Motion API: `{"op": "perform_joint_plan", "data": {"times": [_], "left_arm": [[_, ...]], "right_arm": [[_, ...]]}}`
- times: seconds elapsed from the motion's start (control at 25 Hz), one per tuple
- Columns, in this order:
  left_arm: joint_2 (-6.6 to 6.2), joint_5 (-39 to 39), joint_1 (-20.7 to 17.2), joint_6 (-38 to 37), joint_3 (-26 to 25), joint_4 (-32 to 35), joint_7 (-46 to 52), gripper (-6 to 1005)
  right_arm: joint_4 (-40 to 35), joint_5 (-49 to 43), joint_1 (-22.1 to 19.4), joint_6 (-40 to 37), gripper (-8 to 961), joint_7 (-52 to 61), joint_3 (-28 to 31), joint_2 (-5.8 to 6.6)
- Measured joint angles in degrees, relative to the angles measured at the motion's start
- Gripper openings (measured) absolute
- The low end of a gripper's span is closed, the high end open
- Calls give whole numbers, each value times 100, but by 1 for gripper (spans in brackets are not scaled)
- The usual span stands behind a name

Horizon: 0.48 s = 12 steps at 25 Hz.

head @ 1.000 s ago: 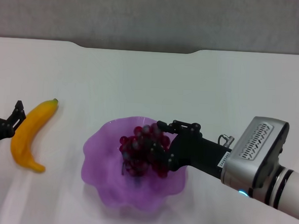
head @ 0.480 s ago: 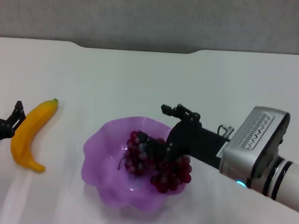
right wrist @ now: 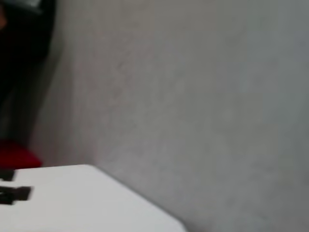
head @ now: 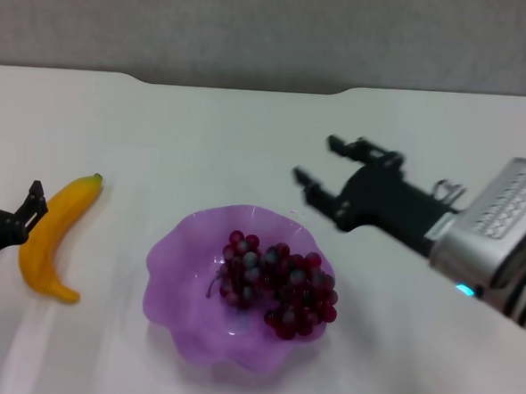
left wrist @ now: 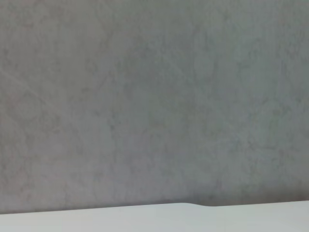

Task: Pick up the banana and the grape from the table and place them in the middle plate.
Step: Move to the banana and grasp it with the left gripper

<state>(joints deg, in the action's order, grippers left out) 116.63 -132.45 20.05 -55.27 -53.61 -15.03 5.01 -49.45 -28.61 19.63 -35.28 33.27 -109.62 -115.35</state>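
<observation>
The grape (head: 280, 283) bunch lies inside the middle plate (head: 174, 267), a purple scalloped bowl near the table's (head: 249, 134) front centre. My right gripper (head: 317, 158) hovers open and empty above the table, just beyond the plate's far right rim and clear of the grape. The banana (head: 53, 233) lies on the table to the left of the plate, its dark tip pointing away from me. My left gripper (head: 6, 190) sits open at the far left edge, just left of the banana, holding nothing.
The table's far edge has a notch (head: 243, 86) with a grey wall behind it. Both wrist views show mostly that grey wall and a strip of white tabletop (left wrist: 145, 217).
My right gripper let go of the grape, which dropped into the plate. It then rose and drew back to the right, its fingers open. The left arm and banana stayed still.
</observation>
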Motion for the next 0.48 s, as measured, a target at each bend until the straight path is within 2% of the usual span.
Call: {"op": "perform_joint_plan", "data": {"times": [0.24, 0.32, 0.48], "left_arm": [[0, -8, 0, -1, 0, 0, 0, 893], [0, -10, -1, 15, 0, 0, 0, 894], [-4, 17, 56, 264, -28, 0, 0, 894]], "right_arm": [[-362, 58, -560, -240, 539, -242, 692, -5], [-294, 334, -737, -728, 493, -304, 958, -7], [484, 1335, -845, -2016, 402, -718, 1372, 5]]}}
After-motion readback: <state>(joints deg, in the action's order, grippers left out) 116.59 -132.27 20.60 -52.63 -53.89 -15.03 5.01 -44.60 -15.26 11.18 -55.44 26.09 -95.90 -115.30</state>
